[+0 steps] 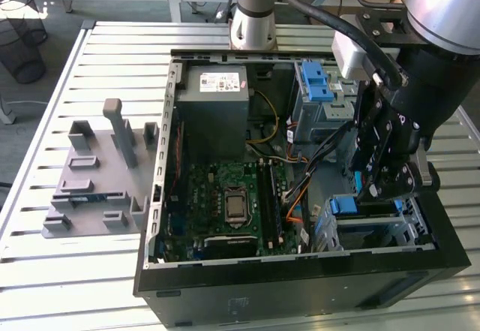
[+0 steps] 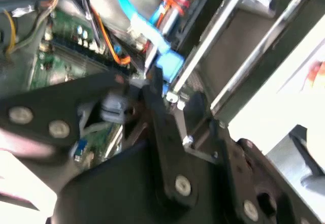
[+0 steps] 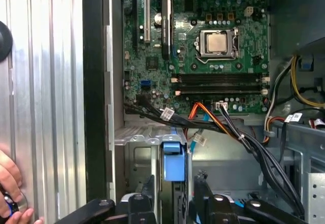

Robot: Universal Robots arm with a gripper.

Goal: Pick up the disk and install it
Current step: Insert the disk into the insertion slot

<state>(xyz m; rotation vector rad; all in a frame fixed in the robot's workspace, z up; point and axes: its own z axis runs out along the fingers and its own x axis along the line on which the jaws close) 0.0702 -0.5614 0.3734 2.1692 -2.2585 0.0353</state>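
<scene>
Gripper [image 1: 386,185] hanging over metal bay [image 1: 375,230] in computer case [image 1: 300,286] corner by exterior view's right | fingers: cannot tell if apart or clamped | disk: blue rail [image 3: 172,160] showing in bay, long axis unclear | hand [image 3: 10,183] resting on slatted table [image 1: 112,61].

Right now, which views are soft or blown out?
Second wrist view: smeared throughout, gripper links blurred, white patches clipped along one side. First wrist view: crisp on the motherboard; the slatted table glares. Exterior view: even light, arm slightly soft.
</scene>
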